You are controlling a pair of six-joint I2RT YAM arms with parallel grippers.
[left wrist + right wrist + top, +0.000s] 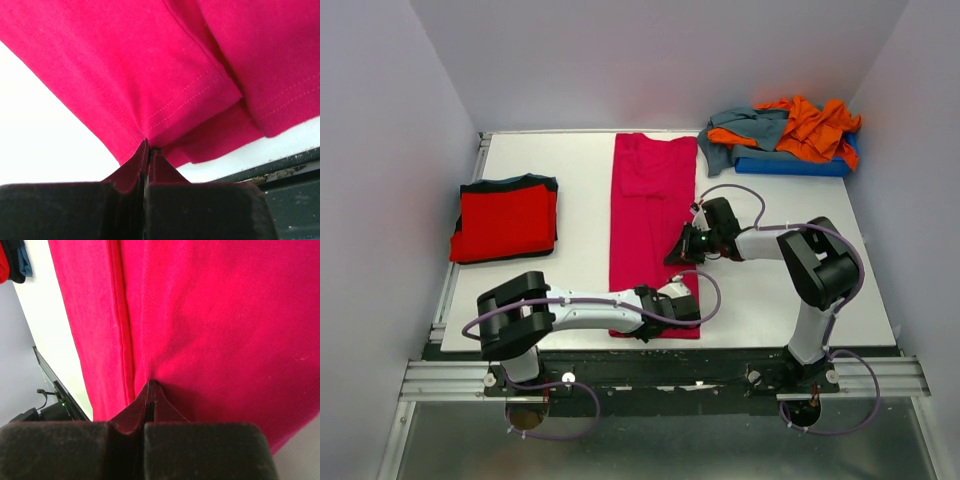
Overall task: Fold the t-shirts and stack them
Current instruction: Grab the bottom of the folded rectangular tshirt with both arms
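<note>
A magenta-pink t-shirt (650,215) lies as a long strip down the middle of the white table. My left gripper (682,303) is at its near left corner. In the left wrist view the jaws (148,145) are shut on the hem of the pink t-shirt (150,65). My right gripper (678,252) is at the strip's right edge, about halfway along. In the right wrist view it (151,385) is shut on the pink cloth (215,315). A folded bright red t-shirt (506,220) lies at the left on dark cloth. Orange (815,128) and grey-teal (745,130) t-shirts lie crumpled at the back right.
A blue tray (790,164) sits under the crumpled shirts at the back right. White walls close the table on three sides. A metal rail (650,375) runs along the near edge, where the arm bases stand.
</note>
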